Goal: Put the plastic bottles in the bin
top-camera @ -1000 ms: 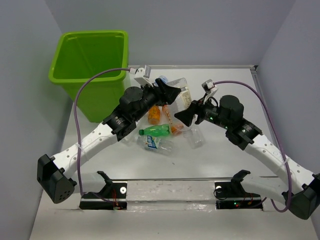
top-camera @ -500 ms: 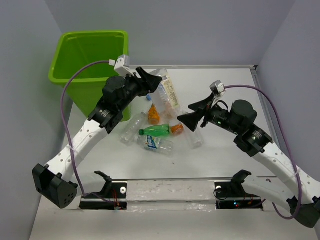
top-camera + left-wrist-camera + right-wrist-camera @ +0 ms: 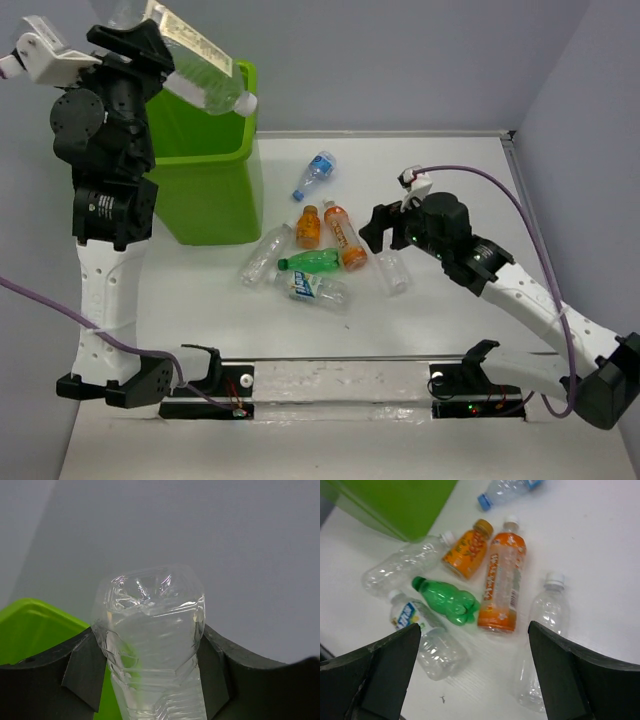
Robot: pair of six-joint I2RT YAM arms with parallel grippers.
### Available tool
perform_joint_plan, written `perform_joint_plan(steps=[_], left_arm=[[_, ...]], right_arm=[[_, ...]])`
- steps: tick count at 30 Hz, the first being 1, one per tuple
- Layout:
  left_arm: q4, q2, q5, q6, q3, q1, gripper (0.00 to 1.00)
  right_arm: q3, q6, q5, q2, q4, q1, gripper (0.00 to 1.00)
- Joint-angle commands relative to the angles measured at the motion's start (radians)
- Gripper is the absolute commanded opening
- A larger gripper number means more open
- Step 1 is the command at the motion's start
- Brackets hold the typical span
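My left gripper [image 3: 150,45] is raised high above the lime-green bin [image 3: 215,180] and is shut on a clear labelled bottle [image 3: 195,62], whose cap end points right over the bin's rim. In the left wrist view the bottle [image 3: 152,630] sits between both fingers, with the bin [image 3: 30,630] below. My right gripper [image 3: 375,228] is open and empty above the pile. Beneath it [image 3: 474,627] lie a green bottle [image 3: 449,600], a small orange bottle [image 3: 468,554], a long orange bottle [image 3: 502,580] and a clear bottle [image 3: 543,630].
Also on the table are a blue-labelled clear bottle [image 3: 318,288], a clear bottle [image 3: 264,254] near the bin's foot, and a blue-capped bottle [image 3: 314,174] farther back. The bin stands at the far left, against the grey wall.
My left arm has swung up and to the left with the clear labelled bottle, from the pile to above the bin. My right gripper has stayed over the pile, tilting down a little.
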Motion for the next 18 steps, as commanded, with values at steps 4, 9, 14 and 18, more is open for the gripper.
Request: perform_joint_plan(steps=[4,9,14,18], left_arm=[[-0.033,0.120,-0.229,0.059,0.050,0.199,0.04],[0.043,0.163,-0.358,0.135,-0.024,0.209,0.31],[0.051,0.145,-0.252,0.098,-0.119,0.208,0.99],[0.057,0.100,-0.183,0.093,-0.142,0.202,0.99]], right_arm=[[-0.019,-0.020,0.173,0.142,-0.035,-0.053,0.94],[-0.028,-0.032,0.115,0.273,-0.038,-0.117,0.97],[-0.039,-0.007,0.133,0.370,-0.050,-0.128,0.95],[-0.070,0.013,0.118,0.386,-0.049,-0.128,0.91]])
